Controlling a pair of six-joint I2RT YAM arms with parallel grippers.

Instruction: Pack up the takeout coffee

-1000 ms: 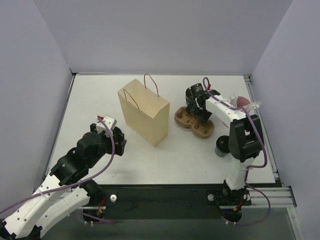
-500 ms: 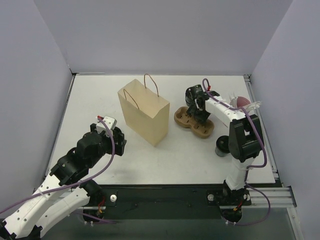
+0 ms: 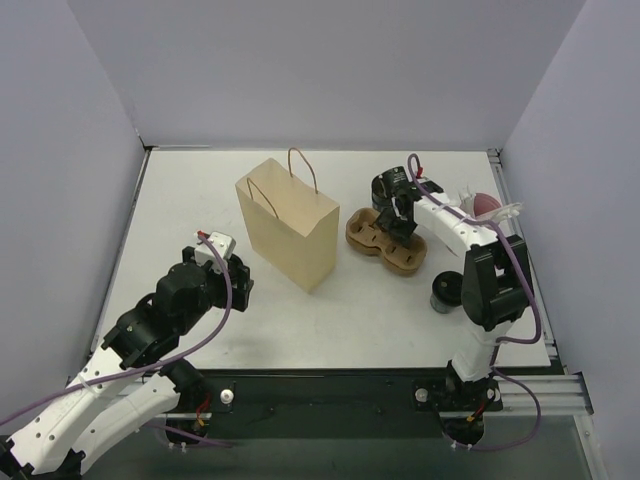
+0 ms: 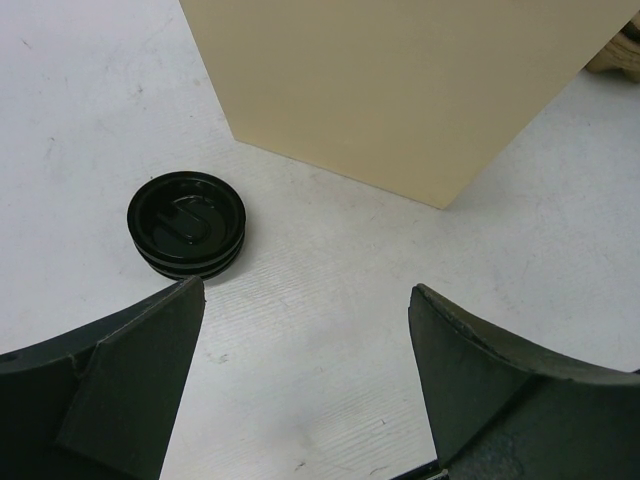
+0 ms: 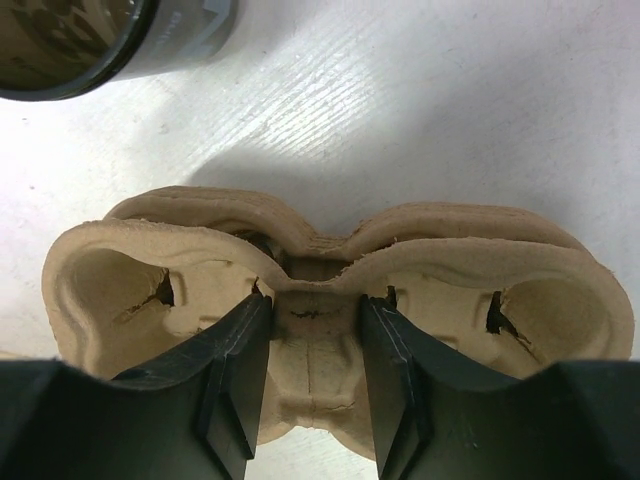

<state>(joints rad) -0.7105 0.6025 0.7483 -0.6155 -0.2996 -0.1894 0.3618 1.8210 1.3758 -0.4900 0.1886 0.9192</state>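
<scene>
right gripper pinches the central bridge of the cup carrier, whose long axis runs along the jaws' closing line; carrier lies just right of the paper bag, left gripper agape and well apart.

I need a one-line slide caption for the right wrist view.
Right gripper pinches the middle bridge of the empty pulp cup carrier; a dark cup sits beyond it.

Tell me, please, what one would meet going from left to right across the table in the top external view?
Left gripper → bag → carrier → cup. The right gripper overlaps the carrier, so I leave it out of the order.
</scene>
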